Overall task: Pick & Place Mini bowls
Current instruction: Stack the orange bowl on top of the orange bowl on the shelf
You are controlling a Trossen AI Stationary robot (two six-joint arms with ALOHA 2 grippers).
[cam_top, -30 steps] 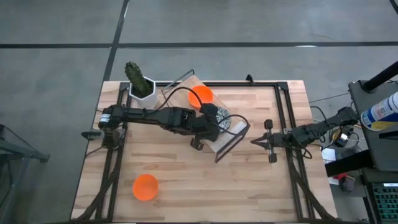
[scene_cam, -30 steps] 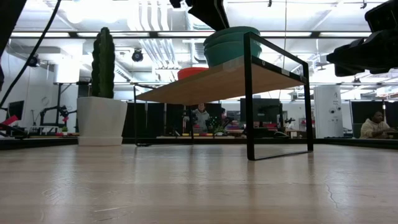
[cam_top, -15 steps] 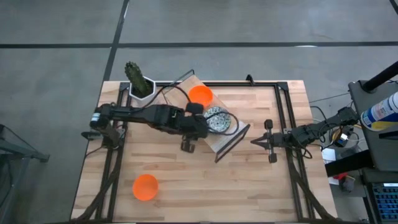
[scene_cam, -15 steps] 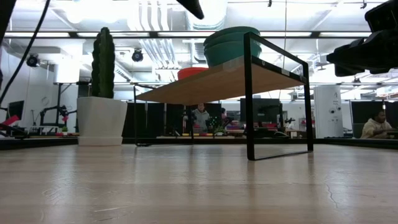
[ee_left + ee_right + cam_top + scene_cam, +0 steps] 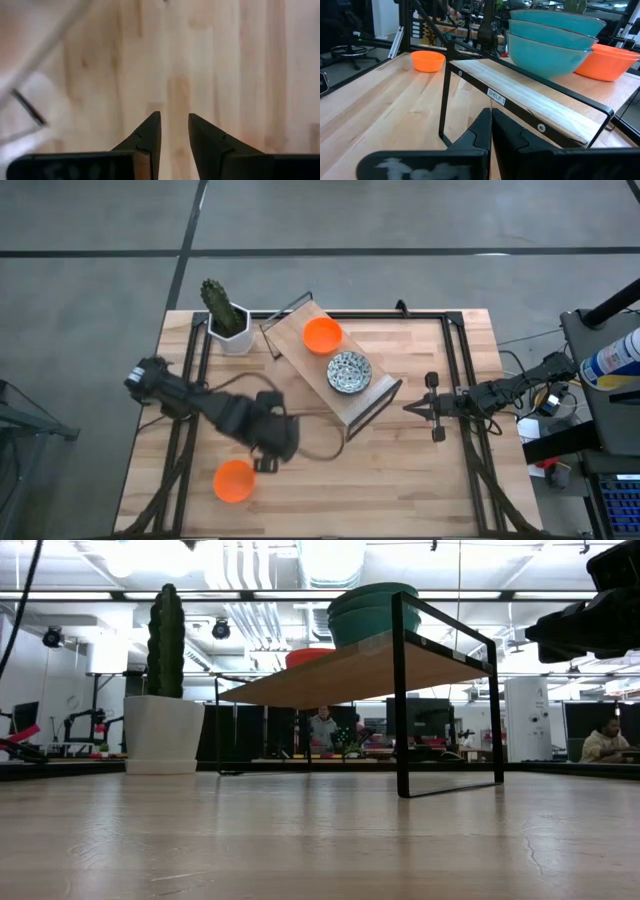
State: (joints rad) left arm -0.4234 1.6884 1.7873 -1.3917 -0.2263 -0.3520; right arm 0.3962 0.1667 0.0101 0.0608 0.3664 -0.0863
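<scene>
On the wooden shelf (image 5: 310, 365) stand a stack of two plain orange mini bowls (image 5: 322, 335) and a stack of blue-green patterned mini bowls (image 5: 349, 371), whose teal outsides (image 5: 552, 42) show in the right wrist view. Another orange mini bowl (image 5: 233, 480) rests on the table near its near left corner. My left gripper (image 5: 265, 464) hovers just right of that bowl, open (image 5: 174, 118), with only bare tabletop below it. My right gripper (image 5: 420, 408) waits shut (image 5: 490, 114) right of the shelf, pointing at it.
A white hexagonal pot with a cactus (image 5: 226, 320) stands at the far left corner, beside the shelf's far end. The shelf stands on black wire legs (image 5: 400, 700). Black frame rails (image 5: 455, 370) run along both table sides. Bare wood lies between the shelf and the near edge.
My left gripper has swung away from above the patterned bowls on the shelf, across the table toward the near left, and now hangs beside the orange bowl on the table. The bowls on the shelf have stayed in place.
</scene>
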